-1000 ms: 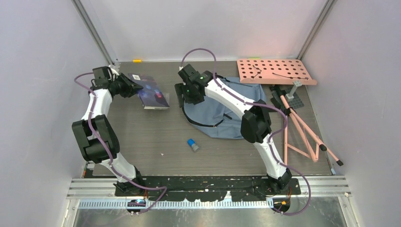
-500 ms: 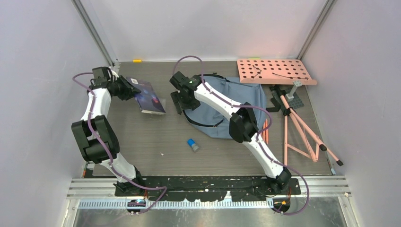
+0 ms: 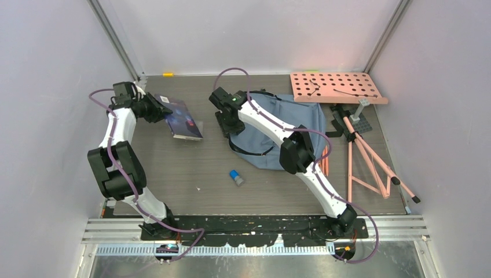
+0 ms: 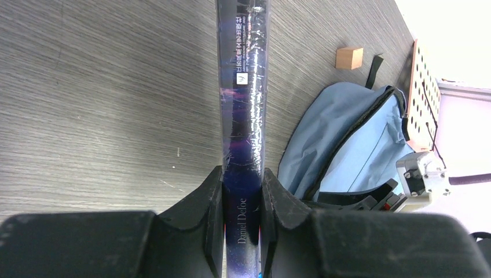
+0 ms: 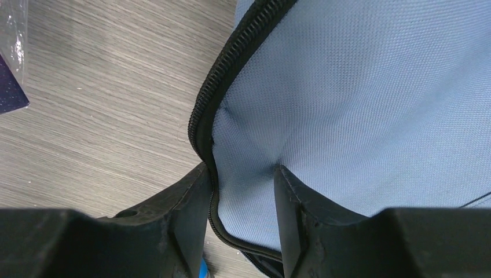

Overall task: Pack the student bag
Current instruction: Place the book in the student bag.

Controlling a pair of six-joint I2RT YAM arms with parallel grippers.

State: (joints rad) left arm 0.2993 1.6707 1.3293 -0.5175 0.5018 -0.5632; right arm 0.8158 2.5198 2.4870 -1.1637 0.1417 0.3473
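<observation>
The student bag (image 3: 289, 119) is a grey-blue backpack lying at the table's middle back, its black zipper edge pulled open to the left. My right gripper (image 3: 230, 124) is closing on that zippered edge; in the right wrist view the fingers (image 5: 191, 197) have the blue fabric (image 5: 347, 87) between them, my right gripper (image 5: 242, 168) just above the table. My left gripper (image 3: 164, 113) is shut on a dark blue book (image 3: 184, 120), held on edge left of the bag. The left wrist view shows the book's spine (image 4: 243, 87) between the jaws of my left gripper (image 4: 242, 174) and the bag's opening (image 4: 324, 150) to its right.
A pink pegboard (image 3: 339, 87) lies at the back right, with a pink folding stand (image 3: 370, 156) in front of it. A small blue cylinder (image 3: 236, 177) lies near the bag's front. A small wooden block (image 3: 168, 74) sits at the back edge. Walls close both sides.
My right gripper has come down to the bag's edge and is closing on it. The left gripper still holds the book on edge. Little moved in the last half second.
</observation>
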